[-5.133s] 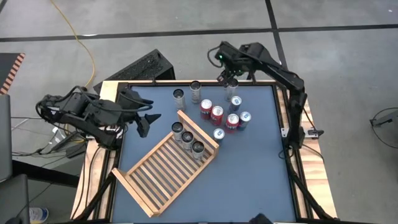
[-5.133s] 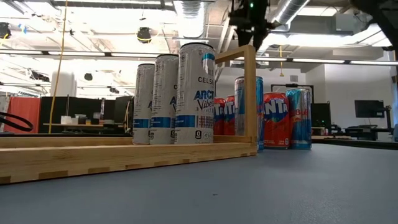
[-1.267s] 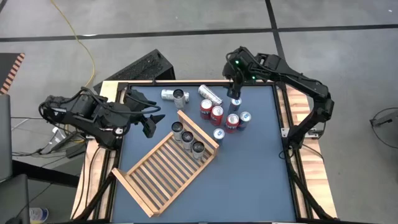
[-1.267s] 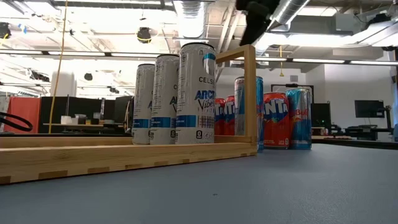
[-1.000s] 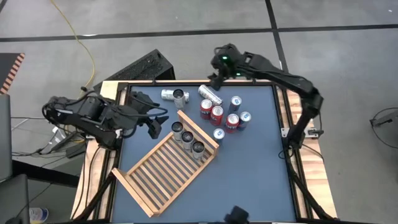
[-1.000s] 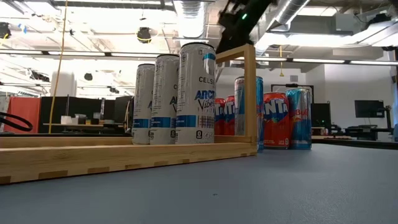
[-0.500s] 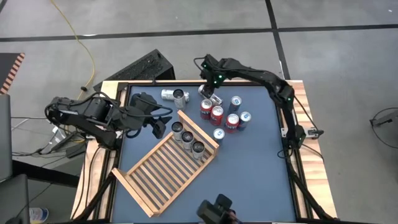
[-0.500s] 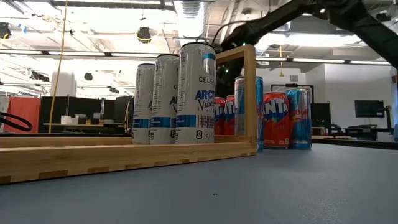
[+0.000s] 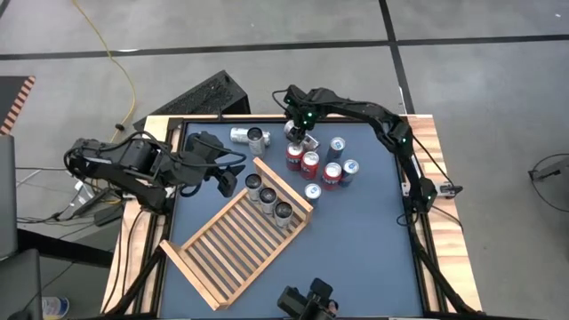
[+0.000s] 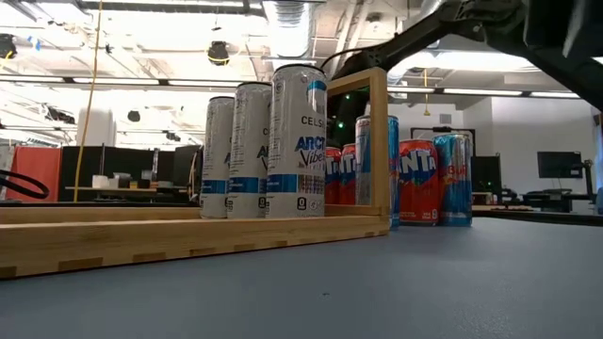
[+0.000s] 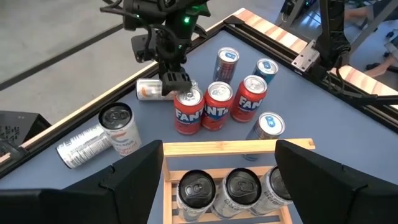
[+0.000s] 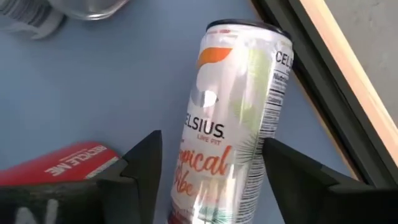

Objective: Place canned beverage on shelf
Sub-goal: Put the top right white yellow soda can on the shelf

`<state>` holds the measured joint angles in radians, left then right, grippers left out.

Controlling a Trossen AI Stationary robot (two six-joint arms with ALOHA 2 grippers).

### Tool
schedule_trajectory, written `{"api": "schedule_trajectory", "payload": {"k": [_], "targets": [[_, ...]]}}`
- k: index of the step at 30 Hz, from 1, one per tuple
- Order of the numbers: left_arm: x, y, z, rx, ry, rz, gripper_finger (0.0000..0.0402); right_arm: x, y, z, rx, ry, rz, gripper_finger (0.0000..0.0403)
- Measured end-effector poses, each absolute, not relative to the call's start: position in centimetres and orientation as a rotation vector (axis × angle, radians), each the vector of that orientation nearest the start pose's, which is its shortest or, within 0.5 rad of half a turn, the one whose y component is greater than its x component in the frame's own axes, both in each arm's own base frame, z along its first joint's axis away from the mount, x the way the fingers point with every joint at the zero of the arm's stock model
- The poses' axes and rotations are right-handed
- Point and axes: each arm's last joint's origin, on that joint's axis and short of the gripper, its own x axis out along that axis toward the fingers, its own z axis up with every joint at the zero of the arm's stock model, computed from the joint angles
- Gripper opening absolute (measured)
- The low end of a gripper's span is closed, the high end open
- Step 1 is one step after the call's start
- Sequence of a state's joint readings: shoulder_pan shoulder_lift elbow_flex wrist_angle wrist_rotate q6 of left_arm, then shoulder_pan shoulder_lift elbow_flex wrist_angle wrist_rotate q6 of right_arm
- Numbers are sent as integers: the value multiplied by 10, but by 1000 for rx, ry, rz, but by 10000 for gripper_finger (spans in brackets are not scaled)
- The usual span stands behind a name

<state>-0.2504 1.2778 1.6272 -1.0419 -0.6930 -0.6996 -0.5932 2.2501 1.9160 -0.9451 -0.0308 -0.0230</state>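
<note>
The right gripper (image 12: pixel 208 180), open, sits over a fallen silver can (image 12: pixel 231 118) at the far table edge, so it must close and lift it onto the shelf (image 9: pixel 233 244); the open left gripper (image 9: pixel 228 174) waits left.

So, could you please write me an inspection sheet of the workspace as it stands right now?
Surface: blue table top, wooden border.
Job's things: slatted wooden shelf lying flat, three silver cans upright at its far end; seven loose cans upright beside it; two silver cans tipped over, one near the far edge, one below the right gripper.
Clutter: nothing seen.
Grippers: right gripper open astride the fallen Celsius can; left gripper open, facing the shelf.
Cables: yellow cable on the floor.
Surroundings: grey floor, dark case behind the table.
</note>
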Motion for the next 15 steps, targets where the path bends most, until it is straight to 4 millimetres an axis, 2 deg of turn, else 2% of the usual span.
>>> {"api": "schedule_trajectory", "payload": {"k": [3, 10, 15], "targets": [[220, -37, 439, -347, 440, 612, 297, 385, -260, 189, 384, 1254, -470, 190], [220, -37, 439, -344, 445, 613, 297, 383, -259, 191, 382, 1262, -468, 21], [220, -37, 439, -343, 446, 613, 297, 380, -258, 204, 385, 1247, -465, 12]]}}
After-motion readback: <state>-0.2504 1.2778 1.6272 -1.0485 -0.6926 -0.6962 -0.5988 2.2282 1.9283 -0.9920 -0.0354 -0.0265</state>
